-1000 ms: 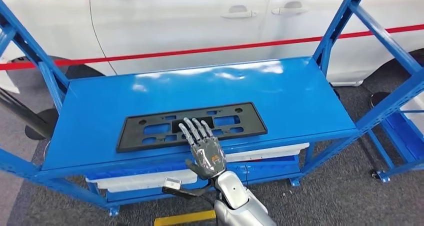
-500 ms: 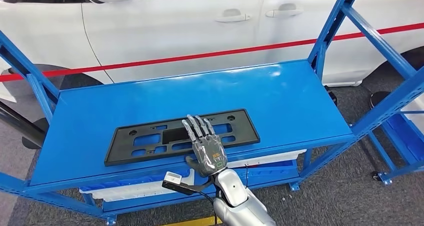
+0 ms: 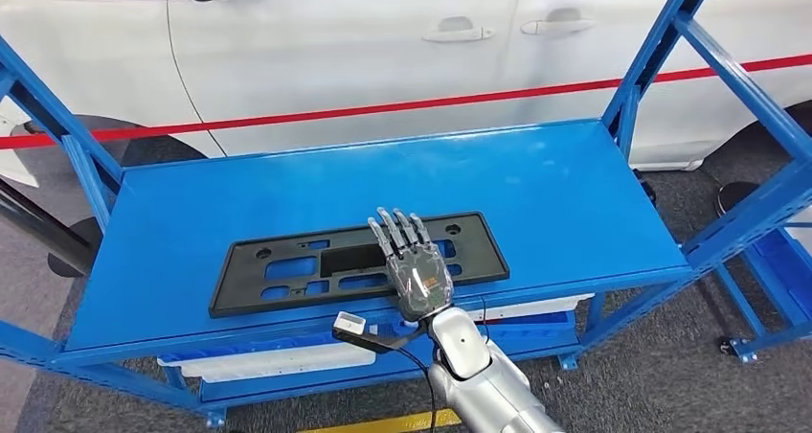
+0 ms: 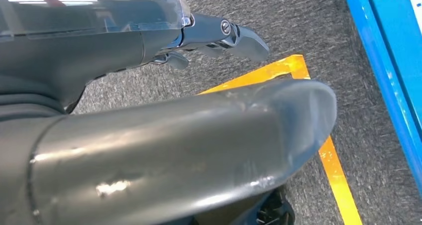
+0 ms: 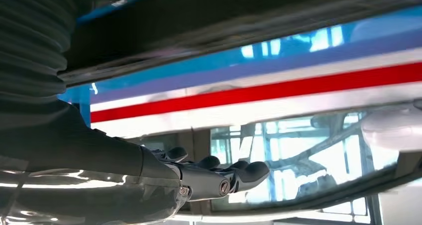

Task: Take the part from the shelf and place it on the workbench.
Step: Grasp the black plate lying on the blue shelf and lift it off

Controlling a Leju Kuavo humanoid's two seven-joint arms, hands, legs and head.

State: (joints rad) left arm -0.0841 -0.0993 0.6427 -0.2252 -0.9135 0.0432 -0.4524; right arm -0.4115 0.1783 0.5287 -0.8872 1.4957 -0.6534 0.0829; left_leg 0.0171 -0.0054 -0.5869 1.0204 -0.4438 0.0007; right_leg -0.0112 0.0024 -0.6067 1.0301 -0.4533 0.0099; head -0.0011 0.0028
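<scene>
A white car [image 3: 383, 50] stands behind the rack, side-on, with two door handles [image 3: 458, 31] visible near the top of the frame. A red stripe [image 3: 316, 115] runs the length of the scene across the car's lower doors. Grey carpet [image 3: 661, 376] covers the floor. Yellow floor tape [image 4: 338, 175] forms a corner on the carpet. White trays [image 3: 278, 358] sit on a lower level.
</scene>
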